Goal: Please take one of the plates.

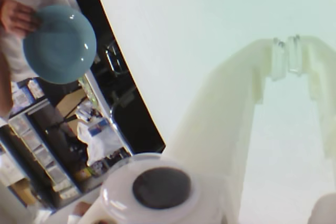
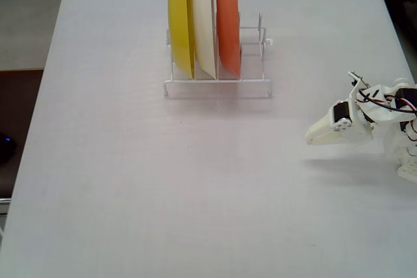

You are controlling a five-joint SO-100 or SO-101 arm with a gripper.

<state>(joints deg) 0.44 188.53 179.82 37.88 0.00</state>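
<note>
The blue-grey plate (image 1: 59,44) shows only in the wrist view, at the upper left beyond the table edge. A person's hand (image 1: 16,17) holds it by its rim, off the table. My gripper (image 1: 286,56) is far from it over bare white table, its two white fingertips together with nothing between them. In the fixed view the gripper (image 2: 313,137) sits low at the right side of the table, pointing left, well away from the rack. The plate is out of that view.
A white wire rack (image 2: 218,83) stands at the back middle of the table. It holds a yellow plate (image 2: 181,21), a cream-white plate (image 2: 203,21) and an orange plate (image 2: 229,21) on edge, with one slot free at its right end. The white table (image 2: 163,180) spreads in front.
</note>
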